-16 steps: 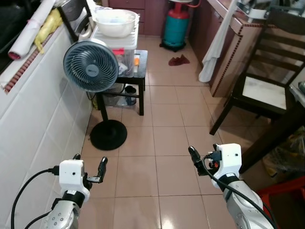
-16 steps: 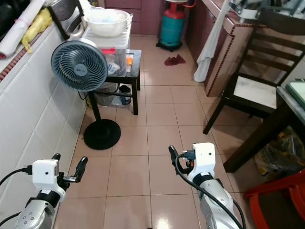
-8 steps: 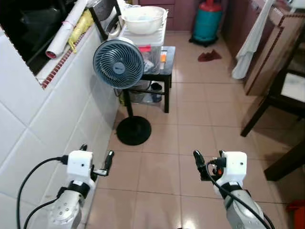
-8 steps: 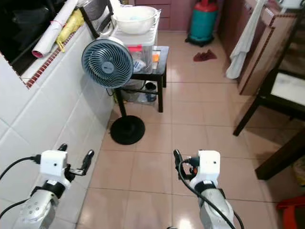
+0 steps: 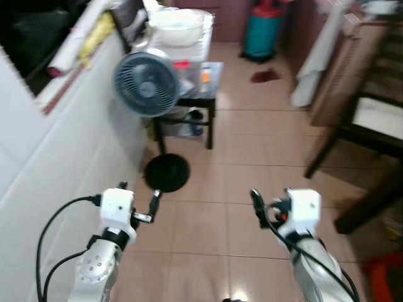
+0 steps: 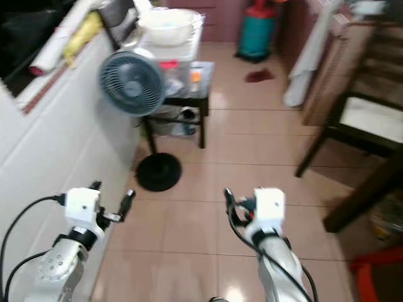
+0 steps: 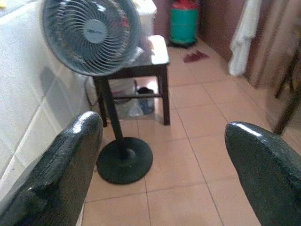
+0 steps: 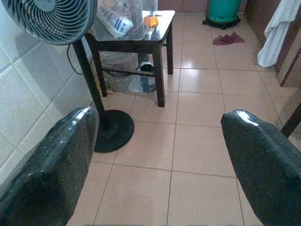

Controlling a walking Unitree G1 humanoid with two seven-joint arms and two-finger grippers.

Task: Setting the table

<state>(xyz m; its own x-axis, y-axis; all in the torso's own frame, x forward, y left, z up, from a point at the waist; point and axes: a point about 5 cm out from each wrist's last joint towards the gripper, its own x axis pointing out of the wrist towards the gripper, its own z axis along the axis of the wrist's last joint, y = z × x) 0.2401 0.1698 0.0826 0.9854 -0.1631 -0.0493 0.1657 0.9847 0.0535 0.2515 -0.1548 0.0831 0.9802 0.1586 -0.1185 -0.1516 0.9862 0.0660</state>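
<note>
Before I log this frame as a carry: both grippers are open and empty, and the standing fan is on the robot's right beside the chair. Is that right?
Not quite. The standing fan is on the robot's left, against the white tiled wall, as the left eye view shows; the chair is on the right. The left gripper and right gripper are indeed open and empty.

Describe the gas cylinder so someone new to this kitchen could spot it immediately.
Follow the tiled floor past the standing fan and the small dark table to the far end of the room. The gas cylinder stands there upright: teal body, red top, with a dark red rag lying on the tiles before it.
</note>
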